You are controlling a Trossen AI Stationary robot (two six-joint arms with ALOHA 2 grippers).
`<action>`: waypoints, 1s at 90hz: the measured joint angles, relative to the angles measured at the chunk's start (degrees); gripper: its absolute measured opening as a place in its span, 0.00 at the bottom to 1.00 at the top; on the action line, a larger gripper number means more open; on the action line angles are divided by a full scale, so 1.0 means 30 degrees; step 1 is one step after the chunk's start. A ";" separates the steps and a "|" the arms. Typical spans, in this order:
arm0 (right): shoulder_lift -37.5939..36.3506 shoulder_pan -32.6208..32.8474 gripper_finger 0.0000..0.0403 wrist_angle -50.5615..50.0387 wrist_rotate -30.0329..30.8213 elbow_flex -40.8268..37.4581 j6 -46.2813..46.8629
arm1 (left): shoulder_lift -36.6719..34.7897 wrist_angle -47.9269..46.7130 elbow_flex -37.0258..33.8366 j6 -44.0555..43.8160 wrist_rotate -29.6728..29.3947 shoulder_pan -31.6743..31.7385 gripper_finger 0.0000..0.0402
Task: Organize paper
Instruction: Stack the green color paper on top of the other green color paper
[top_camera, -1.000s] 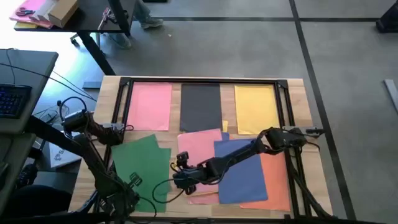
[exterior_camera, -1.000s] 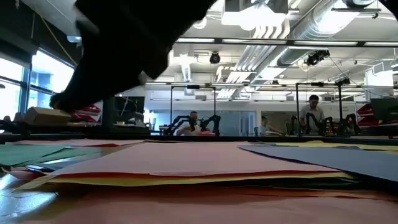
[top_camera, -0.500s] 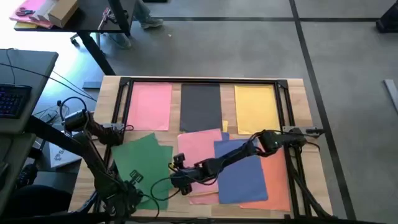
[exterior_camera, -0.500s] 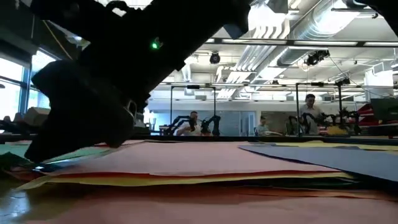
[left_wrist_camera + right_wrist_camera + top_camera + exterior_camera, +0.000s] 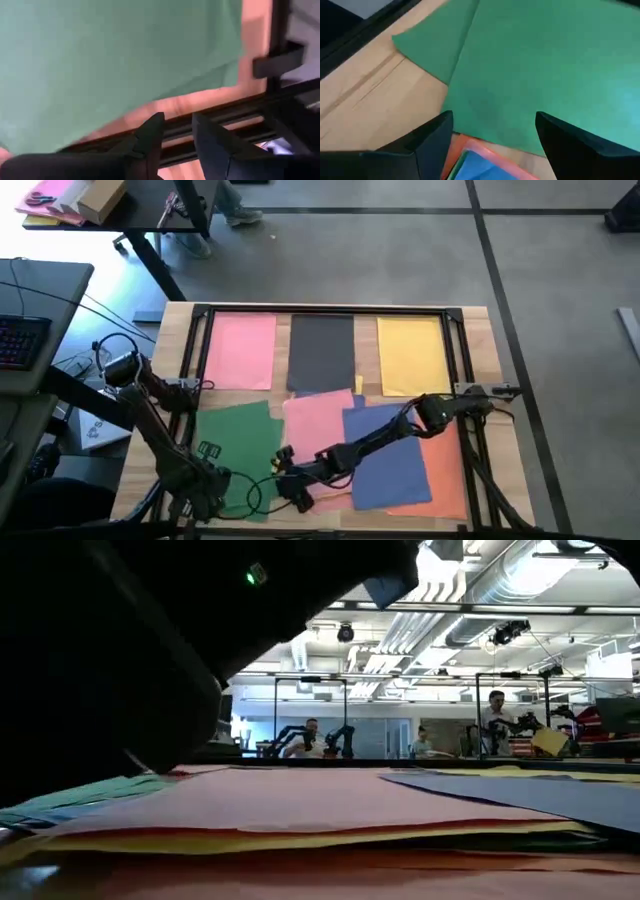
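Green sheet (image 5: 236, 450) lay near the desk's (image 5: 480, 340) front left corner, beside the mixed pile at front centre. Right gripper (image 5: 297, 498), fingers apart, sat low at the front edge by its corner; best to pinch only the green edge and slide it flat. Left gripper (image 5: 176, 131) nearby, fingers slightly apart, holding nothing. Counted: two pink, one grey, one yellow, one green, one blue, one orange showing.

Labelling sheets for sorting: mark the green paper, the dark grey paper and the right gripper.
green paper (image 5: 235, 442), high view, sheet's middle.
dark grey paper (image 5: 322, 352), high view, sheet's centre.
right gripper (image 5: 492, 131), right wrist view, midway between fingertips.
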 joint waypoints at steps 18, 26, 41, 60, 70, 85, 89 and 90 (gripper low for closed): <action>-0.0744 0.0541 0.67 -0.3456 0.3595 0.2132 -0.1616 | -0.1027 0.1603 -0.0012 -0.3026 -0.8275 0.0428 0.23; -0.0860 0.0678 0.67 -0.5995 0.5577 0.2957 -0.1189 | -0.1048 0.4210 -0.0757 -0.3077 -1.1447 0.0689 0.23; -0.0867 -0.0123 0.67 -0.7907 0.7581 0.2444 0.1504 | -0.0849 0.9162 -0.3593 -0.2863 -1.1978 0.1116 0.23; -0.0756 -0.2275 0.67 -0.5678 0.8021 0.1162 0.3834 | -0.0344 1.6333 -0.6640 -0.2161 -1.1896 0.0685 0.23; -0.0299 -0.3355 0.67 -0.4699 0.7530 0.1106 0.3305 | 0.0203 1.8050 -0.7314 -0.1521 -1.1934 0.0542 0.23; 0.0291 -0.4135 0.67 -0.4272 0.6361 0.1085 0.2292 | 0.1616 2.1222 -0.8052 -0.0993 -1.2008 0.0149 0.23; 0.0394 -0.4191 0.67 -0.4249 0.6222 0.1094 0.2151 | 0.2045 2.1679 -0.8093 -0.1030 -1.1885 0.0074 0.23; 0.0434 -0.4200 0.67 -0.4217 0.6222 0.1098 0.2084 | 0.2167 2.1808 -0.8093 -0.1050 -1.1876 0.0049 0.23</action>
